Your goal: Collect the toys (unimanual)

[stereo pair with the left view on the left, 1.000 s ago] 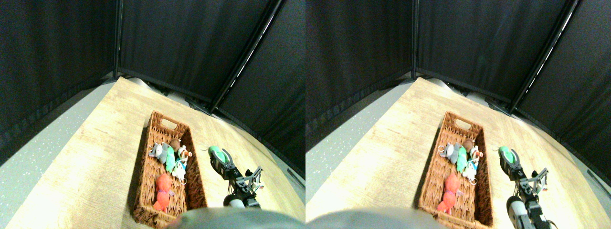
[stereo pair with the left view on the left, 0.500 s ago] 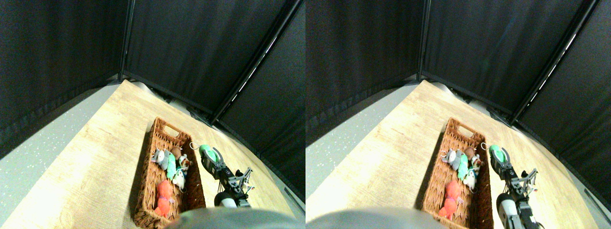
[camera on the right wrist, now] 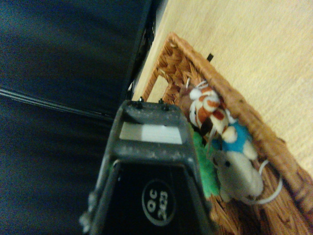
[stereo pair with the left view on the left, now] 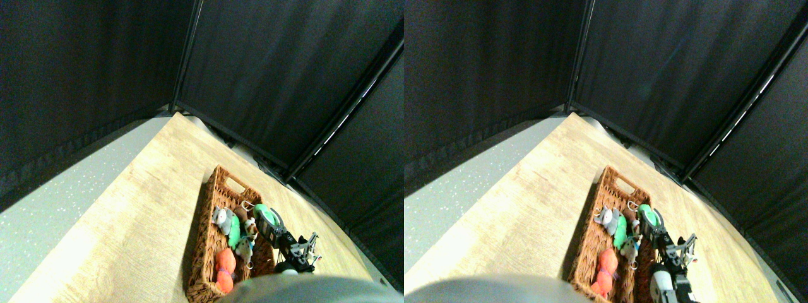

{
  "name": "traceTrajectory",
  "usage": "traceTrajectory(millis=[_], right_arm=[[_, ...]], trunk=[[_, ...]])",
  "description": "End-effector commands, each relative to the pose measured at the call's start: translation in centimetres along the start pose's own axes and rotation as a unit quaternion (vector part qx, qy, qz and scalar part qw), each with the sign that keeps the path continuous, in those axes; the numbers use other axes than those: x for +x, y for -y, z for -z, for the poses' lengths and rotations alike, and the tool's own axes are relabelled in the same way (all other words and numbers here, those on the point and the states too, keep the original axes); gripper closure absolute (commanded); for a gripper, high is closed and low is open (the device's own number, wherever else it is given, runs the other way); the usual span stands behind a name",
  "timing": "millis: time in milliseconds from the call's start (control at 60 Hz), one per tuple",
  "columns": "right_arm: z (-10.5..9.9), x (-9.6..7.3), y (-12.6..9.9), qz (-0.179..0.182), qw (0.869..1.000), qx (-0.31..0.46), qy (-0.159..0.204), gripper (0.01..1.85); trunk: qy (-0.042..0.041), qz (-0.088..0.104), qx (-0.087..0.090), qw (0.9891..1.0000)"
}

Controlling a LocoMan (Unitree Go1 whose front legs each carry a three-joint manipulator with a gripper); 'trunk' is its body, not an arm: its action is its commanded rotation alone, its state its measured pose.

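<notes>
Your end effector (stereo pair with the left view on the left: 270, 218) is clamping the mint green toy (stereo pair with the left view on the left: 266, 214) over the basket's (stereo pair with the left view on the left: 201, 252) right rim. You are delivering it. Next, I judge, carry it inward, then release.

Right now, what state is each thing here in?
Right gripper: shut on the mint green toy.
Mint green toy: gripped, at the basket's right rim, not yet dropped in.
Basket: upright on the table, holding toys.
Grey toy: lying in the basket.
Green toy: lying in the basket.
White-and-blue toy: lying in the basket.
Orange-red toy: lying in the basket, near end.
</notes>
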Motion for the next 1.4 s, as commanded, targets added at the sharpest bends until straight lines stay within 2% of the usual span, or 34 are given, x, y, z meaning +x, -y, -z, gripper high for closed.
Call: traceTrajectory(millis=[17,33,50,133,150,217,317,417,533,600,717,767,817,867,1017,1067,1117,1217,1400], right_arm=[[0.2,0.1,-0.6,-0.01,1.0,-0.013,0.001,1.8],[0.2,0.0,-0.7,-0.008,1.0,-0.023,0.002,1.72],[0.2,0.0,-0.7,-0.008,1.0,-0.023,0.002,1.72],[0.1,-0.2,-0.8,0.002,1.0,-0.027,0.001,1.28],[0.1,-0.2,-0.8,0.002,1.0,-0.027,0.001,1.28],[-0.1,-0.4,-0.7,0.01,0.999,-0.029,0.013,0.96],[-0.6,-0.6,-0.7,0.011,0.998,-0.059,0.029,0.76],[-1.4,-0.9,-0.6,0.007,0.997,-0.061,0.049,0.69],[-2.7,-1.3,-0.4,0.004,0.996,-0.062,0.068,0.72],[-4.3,-1.7,-0.2,-0.006,0.994,-0.06,0.093,0.85],[-7.1,-2.6,0.2,-0.01,0.989,-0.044,0.138,0.92],[-7.8,-3.1,0.3,0.0,0.987,-0.035,0.158,0.96],[-9.0,-3.8,0.4,-0.003,0.983,-0.037,0.18,0.97],[-9.6,-4.3,0.5,-0.003,0.981,-0.038,0.192,0.96],[-11.3,-6.7,0.5,-0.002,0.964,-0.031,0.265,0.98],[-11.8,-7.1,0.7,-0.003,0.963,-0.032,0.268,0.93],[-12.1,-7.6,1.1,-0.004,0.96,-0.031,0.278,0.91],[-12.5,-8.2,2.2,-0.004,0.957,-0.025,0.288,0.92],[-11.9,-9.0,4.4,-0.006,0.957,0.02,0.289,0.94]], trunk=[[-0.0066,-0.01,-0.02,0.9997],[-0.0066,-0.01,-0.02,0.9997],[-0.008,-0.011,-0.019,0.9997],[-0.008,-0.011,-0.019,0.9997],[-0.0083,-0.011,-0.017,0.9998],[-0.0098,-0.01,-0.015,0.9998],[-0.0102,-0.006,-0.01,0.9999],[-0.0099,-0.002,-0.003,0.9999],[-0.0109,0.006,0.007,0.9999],[-0.015,0.013,0.014,0.9997],[-0.0181,0.026,0.029,0.9991],[-0.0182,0.032,0.036,0.9987],[-0.022,0.04,0.043,0.998],[-0.0248,0.05,0.051,0.9971],[-0.0302,0.067,0.068,0.9949],[-0.0381,0.072,0.074,0.9939],[-0.0377,0.074,0.077,0.9936],[-0.0427,0.076,0.083,0.9927],[-0.0459,0.073,0.087,0.9925]])
